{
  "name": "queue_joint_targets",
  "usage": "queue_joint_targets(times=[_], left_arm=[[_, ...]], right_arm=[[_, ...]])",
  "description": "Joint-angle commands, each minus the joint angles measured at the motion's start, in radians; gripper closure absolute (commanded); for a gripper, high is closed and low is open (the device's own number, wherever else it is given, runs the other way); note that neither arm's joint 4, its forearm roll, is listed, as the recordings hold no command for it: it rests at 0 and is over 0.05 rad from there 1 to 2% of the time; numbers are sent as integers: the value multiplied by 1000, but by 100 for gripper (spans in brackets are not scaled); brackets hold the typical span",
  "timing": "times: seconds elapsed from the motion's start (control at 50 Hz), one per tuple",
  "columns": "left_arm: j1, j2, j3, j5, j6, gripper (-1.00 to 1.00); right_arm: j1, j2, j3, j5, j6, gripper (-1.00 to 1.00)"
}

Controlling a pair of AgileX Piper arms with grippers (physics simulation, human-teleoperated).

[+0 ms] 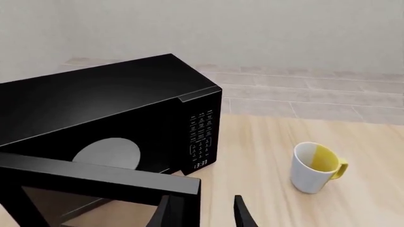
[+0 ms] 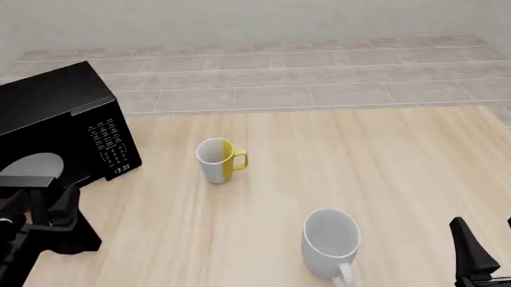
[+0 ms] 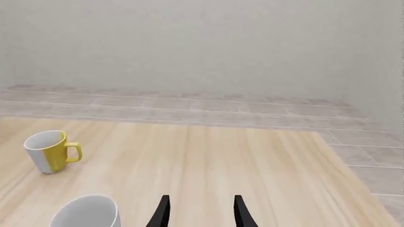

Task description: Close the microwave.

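The black microwave [image 2: 55, 115] stands at the table's left, keypad panel [image 2: 111, 145] facing the table. It also shows in the left wrist view [image 1: 101, 99]. Its windowed door [image 1: 94, 179] is swung open toward me, and the white turntable [image 1: 107, 153] shows inside. My left gripper [image 1: 202, 215] is open at the door's free edge, with one finger [image 1: 162, 213] right against that edge. In the front view the left gripper [image 2: 49, 202] sits just in front of the open door [image 2: 19, 182]. My right gripper [image 2: 493, 243] is open and empty at the near right, also seen in the right wrist view [image 3: 200, 213].
A yellow and white mug [image 2: 218, 161] stands right of the microwave, also in the left wrist view [image 1: 315, 165]. A larger white mug [image 2: 331, 240] lies near the table's front middle. Tiled floor lies beyond the wooden table [image 2: 393, 170].
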Motion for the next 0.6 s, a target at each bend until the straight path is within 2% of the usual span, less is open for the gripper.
queue_joint_targets(times=[0.02,0.32,0.6], left_arm=[[-20,68,-35,9,5,-100],[-21,117,-51,-16,-1,-100],[-21,132,-94,21,2,-100]], right_arm=[[1,0,0,0,-4,-100],[8,1,0,-4,-7,-100],[15,-1,0,-4,-10,-100]])
